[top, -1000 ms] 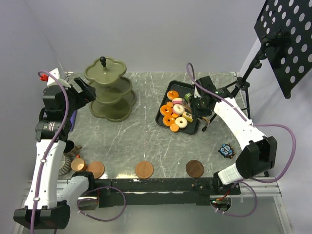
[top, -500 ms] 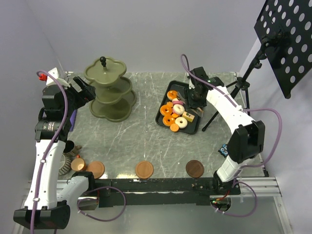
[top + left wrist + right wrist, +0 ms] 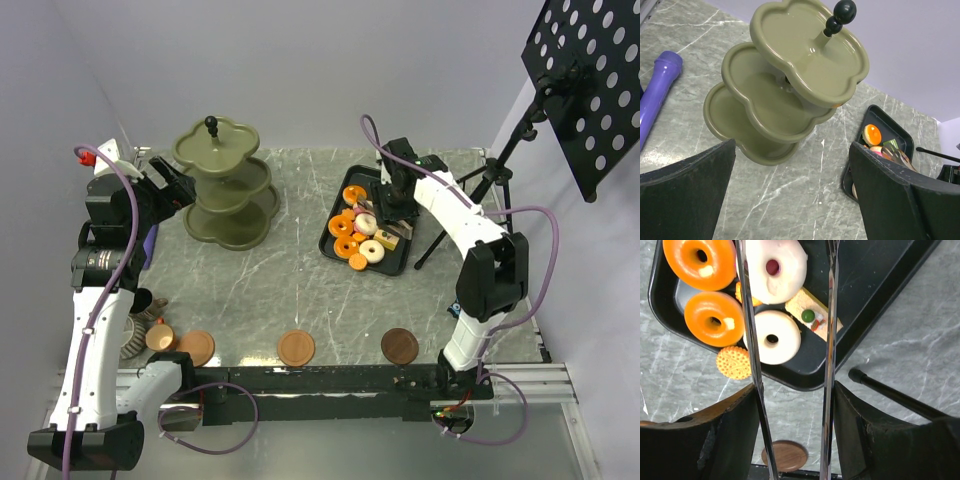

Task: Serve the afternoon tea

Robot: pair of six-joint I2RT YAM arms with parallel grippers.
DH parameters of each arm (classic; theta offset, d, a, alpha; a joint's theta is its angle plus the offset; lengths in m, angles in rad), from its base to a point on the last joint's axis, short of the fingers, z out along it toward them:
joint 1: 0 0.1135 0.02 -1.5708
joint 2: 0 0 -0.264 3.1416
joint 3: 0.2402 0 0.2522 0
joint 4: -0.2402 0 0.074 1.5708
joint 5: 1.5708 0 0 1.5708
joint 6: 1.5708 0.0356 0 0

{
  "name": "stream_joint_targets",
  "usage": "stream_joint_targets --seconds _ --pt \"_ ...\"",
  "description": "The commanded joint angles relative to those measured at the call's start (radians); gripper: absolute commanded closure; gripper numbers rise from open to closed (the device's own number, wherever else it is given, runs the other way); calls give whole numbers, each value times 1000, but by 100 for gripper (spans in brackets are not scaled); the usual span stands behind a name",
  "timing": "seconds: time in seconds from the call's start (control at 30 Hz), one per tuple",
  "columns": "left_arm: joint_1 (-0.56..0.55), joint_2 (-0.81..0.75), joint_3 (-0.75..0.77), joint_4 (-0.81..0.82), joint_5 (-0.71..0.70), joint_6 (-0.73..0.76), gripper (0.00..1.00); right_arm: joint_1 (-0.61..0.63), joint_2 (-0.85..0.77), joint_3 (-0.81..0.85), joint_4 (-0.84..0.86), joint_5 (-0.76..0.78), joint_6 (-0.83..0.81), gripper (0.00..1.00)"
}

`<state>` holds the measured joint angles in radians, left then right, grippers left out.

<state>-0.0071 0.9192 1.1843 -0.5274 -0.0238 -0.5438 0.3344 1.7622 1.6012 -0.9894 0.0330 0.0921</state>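
Observation:
The olive-green three-tier stand (image 3: 225,185) stands empty at the back left, and shows in the left wrist view (image 3: 790,85). My left gripper (image 3: 170,190) hangs open and empty just left of it (image 3: 792,145). Orange, pink and white pastries (image 3: 352,228) lie in the black tray (image 3: 398,268). My right gripper (image 3: 395,203) is over the tray's right side, part open and holding the metal tongs (image 3: 752,340), whose two blades stand apart above a white doughnut (image 3: 772,335) and a cake slice (image 3: 812,315). Three brown saucers (image 3: 296,347) sit along the near edge. A copper cup (image 3: 160,337) is at the near left.
A black stand leg (image 3: 890,395) lies on the table right of the tray, under a perforated black board (image 3: 590,80). A purple handle (image 3: 657,95) lies left of the tiered stand. A small blue object (image 3: 462,309) sits near the right edge.
My right arm has swung left and back with the tongs, from the tray's right edge to over its right side. The left arm has not moved.

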Motion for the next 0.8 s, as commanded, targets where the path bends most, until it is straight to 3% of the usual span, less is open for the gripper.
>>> stream_joint_targets --seconds 0.0,0.47,0.77 --pt "4 -19 28 40 -8 -19 0 8 23 74 -6 1 -11 38" --pt "4 -17 21 47 -13 -47 0 11 48 83 -17 -28 -8 38" --pt "4 -10 32 46 -7 -50 0 17 22 81 -23 16 -18 62"
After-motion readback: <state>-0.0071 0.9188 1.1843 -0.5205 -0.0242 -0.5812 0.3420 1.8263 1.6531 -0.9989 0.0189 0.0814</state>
